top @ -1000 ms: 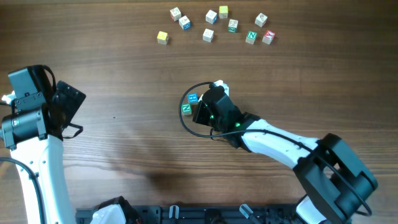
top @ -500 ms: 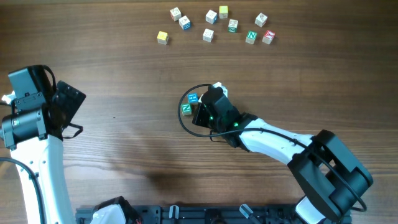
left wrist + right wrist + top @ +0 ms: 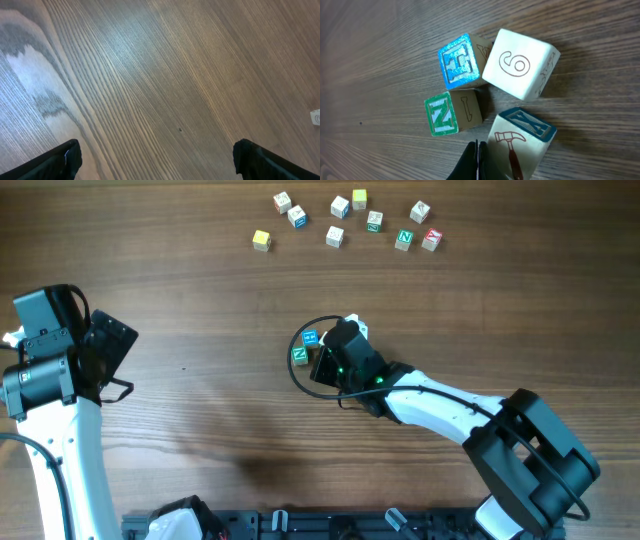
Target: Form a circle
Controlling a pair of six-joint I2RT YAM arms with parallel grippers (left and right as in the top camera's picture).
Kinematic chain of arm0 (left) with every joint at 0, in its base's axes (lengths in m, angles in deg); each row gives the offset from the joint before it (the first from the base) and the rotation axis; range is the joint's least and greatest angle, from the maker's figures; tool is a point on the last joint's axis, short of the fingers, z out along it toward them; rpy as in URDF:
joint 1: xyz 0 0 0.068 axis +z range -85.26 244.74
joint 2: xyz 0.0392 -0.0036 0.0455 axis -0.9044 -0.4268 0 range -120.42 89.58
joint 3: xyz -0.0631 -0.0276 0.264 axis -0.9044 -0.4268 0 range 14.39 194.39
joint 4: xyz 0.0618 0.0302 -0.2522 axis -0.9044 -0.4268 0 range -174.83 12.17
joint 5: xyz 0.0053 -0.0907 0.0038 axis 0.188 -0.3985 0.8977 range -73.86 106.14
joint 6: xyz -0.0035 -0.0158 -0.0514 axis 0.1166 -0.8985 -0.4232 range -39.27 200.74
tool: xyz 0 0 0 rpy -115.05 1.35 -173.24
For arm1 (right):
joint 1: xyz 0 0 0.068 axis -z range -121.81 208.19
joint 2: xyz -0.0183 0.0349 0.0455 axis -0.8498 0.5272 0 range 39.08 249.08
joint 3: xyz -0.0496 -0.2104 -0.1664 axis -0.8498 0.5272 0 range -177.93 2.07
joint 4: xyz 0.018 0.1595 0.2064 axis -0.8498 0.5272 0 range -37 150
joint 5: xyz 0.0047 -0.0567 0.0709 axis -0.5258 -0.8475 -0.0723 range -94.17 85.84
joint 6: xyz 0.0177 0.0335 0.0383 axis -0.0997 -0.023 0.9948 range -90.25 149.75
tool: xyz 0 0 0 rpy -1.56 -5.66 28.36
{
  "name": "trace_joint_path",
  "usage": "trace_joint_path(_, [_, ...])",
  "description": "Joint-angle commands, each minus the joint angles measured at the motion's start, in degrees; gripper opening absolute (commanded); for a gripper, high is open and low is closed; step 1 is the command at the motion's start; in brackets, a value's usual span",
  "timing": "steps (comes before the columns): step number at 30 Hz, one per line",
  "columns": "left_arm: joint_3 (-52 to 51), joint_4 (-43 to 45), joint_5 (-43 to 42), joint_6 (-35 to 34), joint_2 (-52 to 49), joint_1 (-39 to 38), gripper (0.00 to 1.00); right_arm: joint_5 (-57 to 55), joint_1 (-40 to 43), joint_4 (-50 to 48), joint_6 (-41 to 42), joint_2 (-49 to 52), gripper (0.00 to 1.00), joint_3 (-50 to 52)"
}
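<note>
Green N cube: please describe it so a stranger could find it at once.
Near the middle of the table, four cubes cluster by the shut right gripper. In the right wrist view, the green N cube lies lower left, just below the blue cube. Alone in this cluster, it shows a green N.

Robot lab, wood-grain table (image 3: 200, 280)

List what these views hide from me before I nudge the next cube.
- Overhead: the right gripper covers part of the circle; only blue and green cubes and a white corner show.
- Right wrist: the hammer cube is cut off by the bottom edge, beside the shut fingers.
- Overhead: the loose cubes are too small to read.
- Left wrist: a white object is clipped by the right edge.
</note>
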Motion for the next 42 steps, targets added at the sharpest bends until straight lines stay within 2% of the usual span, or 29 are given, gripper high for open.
trace_joint_path(1, [0.4, 0.2, 0.7, -0.7, -0.2, 0.4, 1.00, -2.1, -0.2, 2.6, 0.7, 1.0, 0.05, -0.9])
trace_joint_path(14, [0.4, 0.2, 0.7, -0.7, -0.2, 0.4, 1.00, -4.2, -0.2, 4.7, 1.0, -0.7, 0.05, -1.0])
trace_joint_path(19, [0.4, 0.2, 0.7, -0.7, -0.2, 0.4, 1.00, -1.9, -0.3, 1.2, -2.3, -2.1, 0.05, -1.0])
trace_joint_path(29, [0.4, 0.2, 0.7, -0.7, -0.2, 0.4, 1.00, -4.0, -0.9, -3.8, -1.7, 0.5, 0.05, -1.0])
trace_joint_path(42, [0.4, 0.2, 0.7, -0.7, -0.2, 0.4, 1.00, -5.3, -0.9, -2.5, -1.7, 2.1, 0.05, -1.0])
